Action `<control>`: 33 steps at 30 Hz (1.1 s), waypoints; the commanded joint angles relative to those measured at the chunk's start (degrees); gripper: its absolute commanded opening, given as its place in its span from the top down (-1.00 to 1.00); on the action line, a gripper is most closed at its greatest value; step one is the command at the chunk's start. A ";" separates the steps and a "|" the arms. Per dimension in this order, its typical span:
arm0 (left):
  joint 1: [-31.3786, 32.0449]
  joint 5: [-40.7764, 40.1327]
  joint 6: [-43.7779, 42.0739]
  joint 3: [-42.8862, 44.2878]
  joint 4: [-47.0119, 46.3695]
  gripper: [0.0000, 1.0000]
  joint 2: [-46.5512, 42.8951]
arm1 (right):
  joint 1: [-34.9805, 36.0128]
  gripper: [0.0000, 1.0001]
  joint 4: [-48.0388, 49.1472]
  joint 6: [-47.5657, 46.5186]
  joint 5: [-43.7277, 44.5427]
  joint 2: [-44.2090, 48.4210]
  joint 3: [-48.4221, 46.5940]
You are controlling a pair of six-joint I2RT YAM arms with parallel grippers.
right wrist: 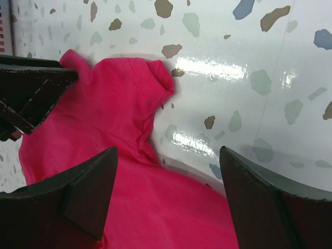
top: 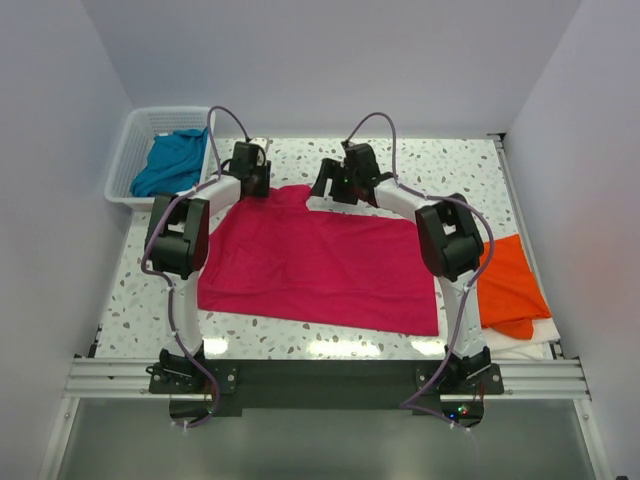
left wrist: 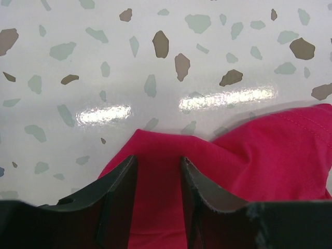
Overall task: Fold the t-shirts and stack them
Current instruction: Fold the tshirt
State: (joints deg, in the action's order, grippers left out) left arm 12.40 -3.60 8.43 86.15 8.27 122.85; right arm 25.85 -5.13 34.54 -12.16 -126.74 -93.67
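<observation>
Crimson-pink cloth t-shirt (top: 320, 265) lies spread on the speckled white table (top: 450, 165). Left gripper (left wrist: 158, 162) narrow astride its far corner (pinched or not, cannot tell); right gripper (right wrist: 168, 155) wide, empty, over the sleeve. Risk: a one-sided grip skews the fold. Bright orange cloth t-shirt (top: 505, 280) right, teal-blue cloth t-shirt (top: 170, 160) in white lattice plastic basket (top: 125, 150); neither obstructs.

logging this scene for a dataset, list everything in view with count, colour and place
crimson-pink t-shirt: 1, crimson-pink, spread flat mid-table
orange t-shirt: 1, bright orange, lying at the table's right edge
teal-blue t-shirt: 1, teal-blue, bunched in the basket
basket: 1, white lattice, at the table's far left corner
table: 1, white with speckles
left gripper: 1, black, open astride the crimson-pink t-shirt's far left edge
right gripper: 1, black, open over the same t-shirt's far edge
</observation>
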 commanded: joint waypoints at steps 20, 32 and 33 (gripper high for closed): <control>-0.63 2.98 2.65 1.04 -1.77 0.24 -3.40 | 2.98 -0.25 6.27 11.24 2.23 -12.04 -11.01; -1.86 -0.27 3.70 0.16 -1.86 0.06 -6.83 | 3.60 0.80 9.34 14.50 3.55 -15.21 -12.68; -1.86 -0.27 3.79 0.51 -1.68 0.06 -6.92 | 3.60 0.87 9.52 14.32 3.29 -15.12 -12.85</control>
State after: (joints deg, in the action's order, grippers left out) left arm 11.44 -3.25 11.38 85.60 7.84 119.31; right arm 29.26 3.25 48.69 -10.11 -140.64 -104.55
